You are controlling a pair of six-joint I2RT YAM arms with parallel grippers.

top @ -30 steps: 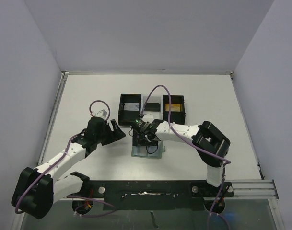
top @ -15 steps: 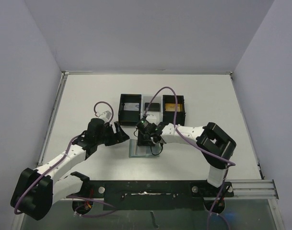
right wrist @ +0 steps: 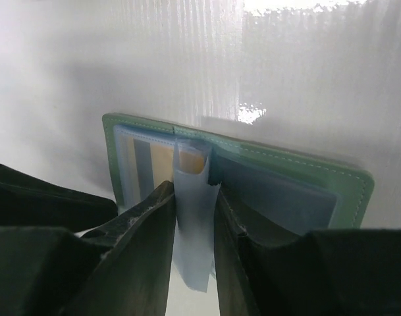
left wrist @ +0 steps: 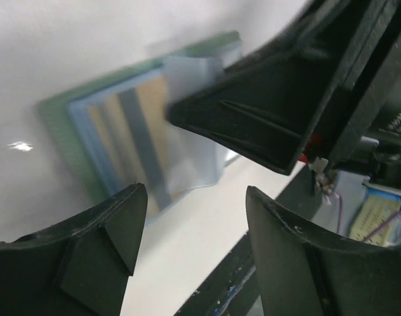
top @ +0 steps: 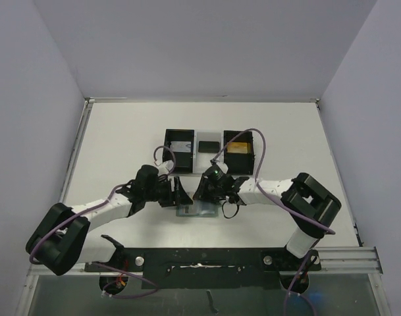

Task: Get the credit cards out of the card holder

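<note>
The card holder [top: 199,210] lies open on the table between the two grippers, grey-green rim [right wrist: 299,168] around pale blue pockets. A yellow card with a grey stripe [right wrist: 162,164] sits in its left pocket and also shows in the left wrist view [left wrist: 131,131]. My right gripper [right wrist: 193,191] is shut on a pale blue clear pocket flap [right wrist: 195,224] at the holder's fold, lifting it upright. It is at the holder's far edge in the top view [top: 207,195]. My left gripper [left wrist: 195,197] is open and empty, just over the holder's left half.
A black-and-clear three-compartment tray [top: 167,150] stands behind the holder, with a pale card [top: 180,146] on the left, a dark one [top: 207,145] in the middle and a yellow one [top: 238,147] on the right. A black rail [top: 207,258] runs along the near edge.
My left gripper has moved right and nearer, over the holder's left half. My right gripper has barely moved at the holder.
</note>
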